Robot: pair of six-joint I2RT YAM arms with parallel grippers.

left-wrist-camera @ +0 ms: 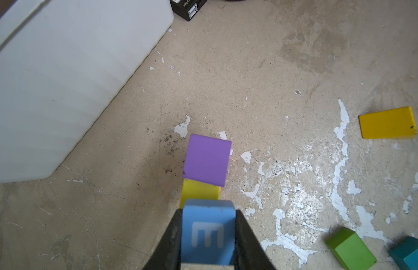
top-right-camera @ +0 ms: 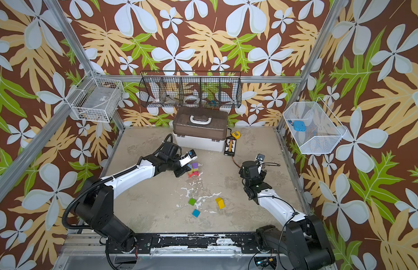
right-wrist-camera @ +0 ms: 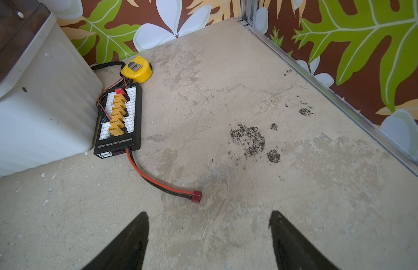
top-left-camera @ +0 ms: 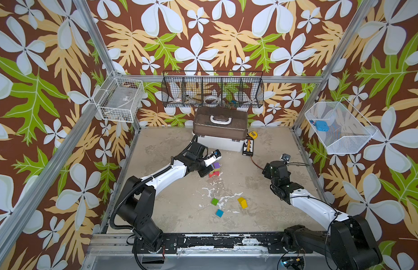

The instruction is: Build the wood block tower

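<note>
The left claw (left-wrist-camera: 208,211) is clamping the blue block (left-wrist-camera: 208,231) beside the tower (left-wrist-camera: 198,191), probably aligning it over the purple cube (left-wrist-camera: 207,160). The right claw (right-wrist-camera: 209,217) is hanging apart, empty, well clear.

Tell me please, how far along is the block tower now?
Done so far: a short tower stands, red piece at the bottom, purple cube on top. In hand: the left tool grips a blue block close to that stack. Left: the green block, teal block and yellow block lie loose; the right tool is open, empty.
</note>
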